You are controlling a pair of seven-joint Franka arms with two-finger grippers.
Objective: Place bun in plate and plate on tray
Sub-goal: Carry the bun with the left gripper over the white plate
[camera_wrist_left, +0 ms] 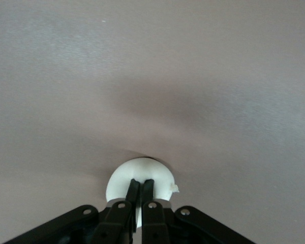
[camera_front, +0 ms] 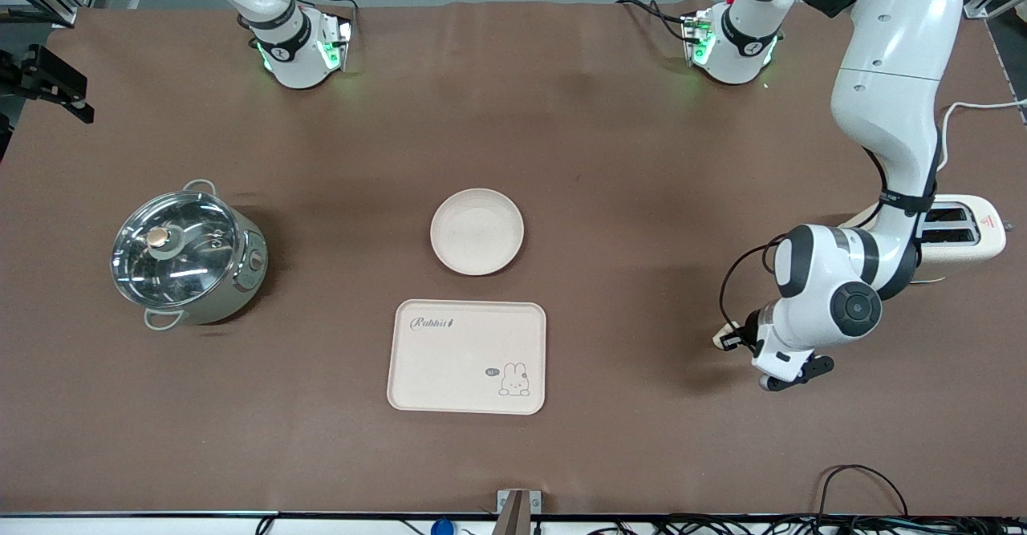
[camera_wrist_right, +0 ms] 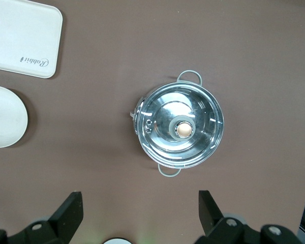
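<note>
While bun point(camera_wrist_left: 142, 178) is pinched between closed fingers of left gripper point(camera_wrist_left: 141, 189), it is seen low at table point(camera_front: 610, 158) surface, toward left arm's end, near toaster point(camera_front: 959, 230); contact with table cannot be told. Plate point(camera_front: 476, 231) is set mid-table, bare; tray point(camera_front: 467, 356) is laid just beside it, nearer front camera, not touching. Lidded pot point(camera_front: 186, 256) is placed toward right arm's end. Right gripper point(camera_wrist_right: 140, 213) is held high over pot, fingers spread wide, nothing gripped; right arm waits.
</note>
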